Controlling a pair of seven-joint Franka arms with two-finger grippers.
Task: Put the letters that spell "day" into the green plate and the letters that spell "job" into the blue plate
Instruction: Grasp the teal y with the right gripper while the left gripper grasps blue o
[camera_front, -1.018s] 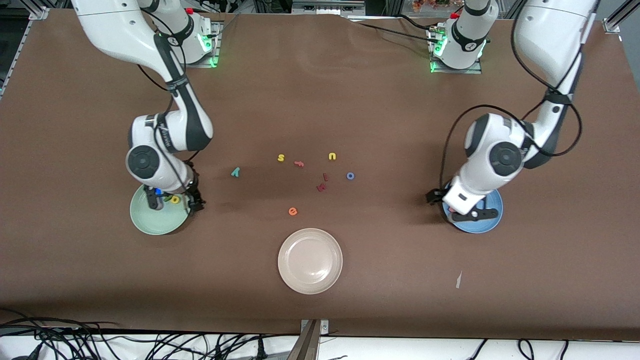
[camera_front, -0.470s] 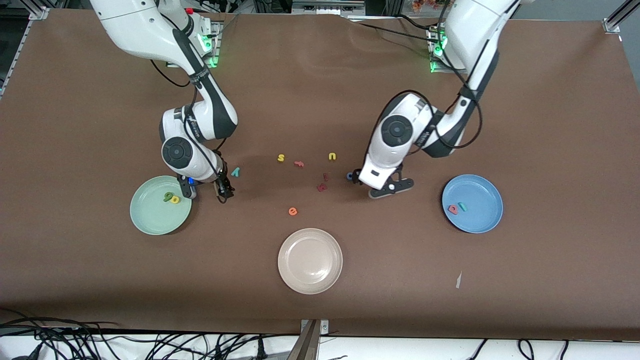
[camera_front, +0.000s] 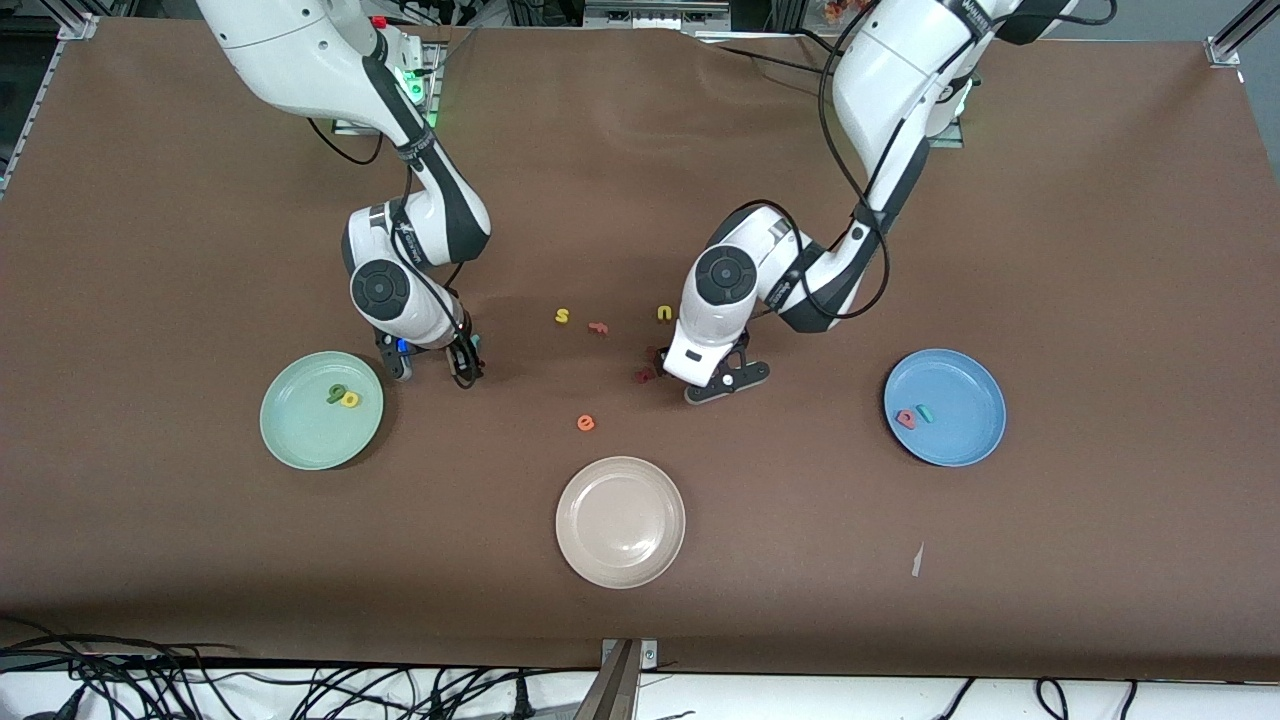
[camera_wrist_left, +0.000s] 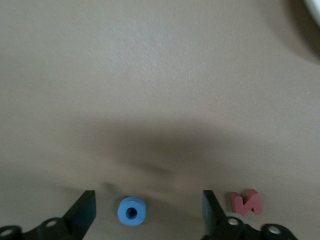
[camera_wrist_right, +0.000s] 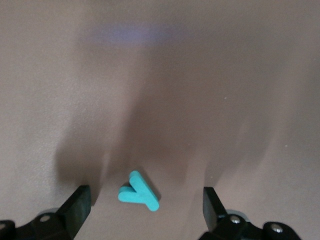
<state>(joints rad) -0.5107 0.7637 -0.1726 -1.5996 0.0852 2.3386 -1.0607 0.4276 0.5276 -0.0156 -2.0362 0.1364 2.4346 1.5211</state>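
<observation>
My left gripper hangs low over the table's middle, open. The blue ring "o" lies flat between its fingers, untouched; the hand hides it in the front view. My right gripper is open and low beside the green plate, with the teal "y" on the table between its fingers. The green plate holds the yellow "a" and dark green "d". The blue plate holds the pink-red "b" and teal "j".
A beige plate sits nearest the front camera. Loose letters lie mid-table: yellow "s", orange-red letter, yellow "u", orange "e", and a dark red letter right beside my left gripper.
Both arms left their plates and swung toward the table's middle. The right gripper came down around the "y", the left around the "o". The "b" and "j" now show in the blue plate.
</observation>
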